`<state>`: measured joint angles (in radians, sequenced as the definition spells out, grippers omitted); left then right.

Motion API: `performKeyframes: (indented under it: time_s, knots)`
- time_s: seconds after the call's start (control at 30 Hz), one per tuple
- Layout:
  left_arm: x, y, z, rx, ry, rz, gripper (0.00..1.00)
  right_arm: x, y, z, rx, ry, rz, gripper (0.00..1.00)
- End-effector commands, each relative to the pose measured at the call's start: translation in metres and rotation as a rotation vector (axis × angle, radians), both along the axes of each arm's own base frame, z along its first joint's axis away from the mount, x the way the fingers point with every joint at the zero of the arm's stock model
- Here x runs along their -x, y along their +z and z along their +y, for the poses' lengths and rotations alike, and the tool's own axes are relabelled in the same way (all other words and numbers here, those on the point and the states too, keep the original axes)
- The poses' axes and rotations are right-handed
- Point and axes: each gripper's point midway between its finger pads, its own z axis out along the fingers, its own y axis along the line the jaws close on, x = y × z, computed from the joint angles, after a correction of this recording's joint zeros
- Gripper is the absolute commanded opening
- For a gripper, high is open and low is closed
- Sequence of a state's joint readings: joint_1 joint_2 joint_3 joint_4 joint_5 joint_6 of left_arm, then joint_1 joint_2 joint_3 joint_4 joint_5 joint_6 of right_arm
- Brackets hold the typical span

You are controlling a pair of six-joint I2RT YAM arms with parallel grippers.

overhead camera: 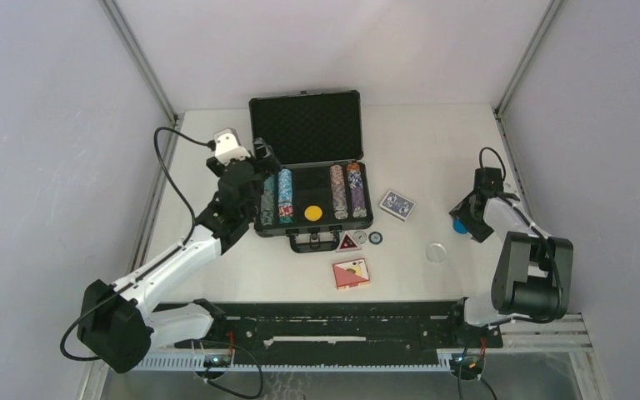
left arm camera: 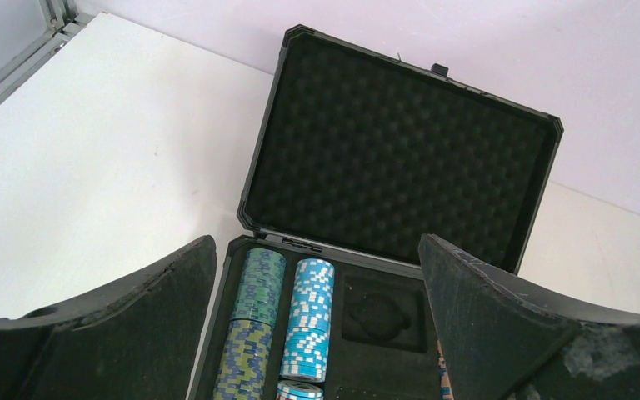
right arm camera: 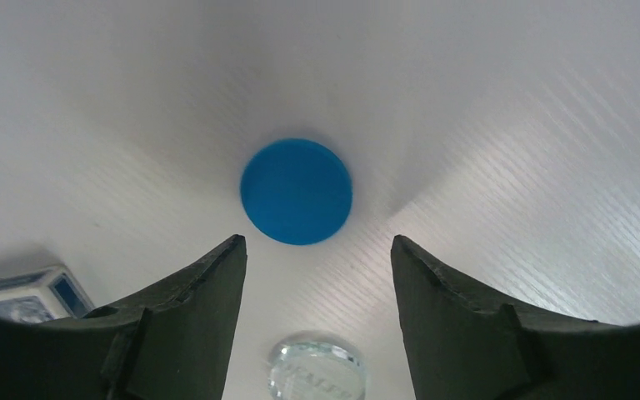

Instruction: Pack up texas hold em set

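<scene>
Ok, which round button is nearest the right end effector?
The blue button, just beyond the fingertips of the right end effector. The clear button lies farther off; the yellow one sits inside the case.

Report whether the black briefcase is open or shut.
Open: the lid of the briefcase stands raised, and the chip rows inside lie exposed.

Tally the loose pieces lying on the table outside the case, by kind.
card decks: 2 (blue deck, red deck)
triangular button: 1
round discs: 4 (blue disc, clear disc, pale small disc, dark small disc)
total: 7
</scene>
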<state>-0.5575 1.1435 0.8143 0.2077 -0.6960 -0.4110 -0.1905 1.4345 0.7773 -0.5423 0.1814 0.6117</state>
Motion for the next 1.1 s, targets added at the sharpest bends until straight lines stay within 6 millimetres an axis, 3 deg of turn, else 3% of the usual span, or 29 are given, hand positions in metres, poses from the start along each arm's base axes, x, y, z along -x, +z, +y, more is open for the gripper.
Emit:
performKeyframes:
  time_s: [0.0, 0.27, 0.7, 1.07]
  knots:
    - [-0.003, 0.021, -0.001, 0.042, -0.009, -0.059, 0.95, -0.034, 0.019, -0.01, 0.026, -0.02, -0.087, 0.71]
    - [-0.002, 0.019, -0.001, 0.044, -0.011, -0.056, 0.95, -0.041, 0.013, -0.019, 0.061, -0.044, -0.06, 0.71]
    - [0.0, 0.019, 0.001, 0.047, -0.006, -0.062, 0.95, -0.04, -0.003, -0.015, 0.055, -0.026, 0.008, 0.66]
    - [0.002, 0.019, 0.005, 0.048, 0.003, -0.067, 0.95, -0.04, -0.012, -0.006, 0.054, 0.014, 0.038, 0.75]
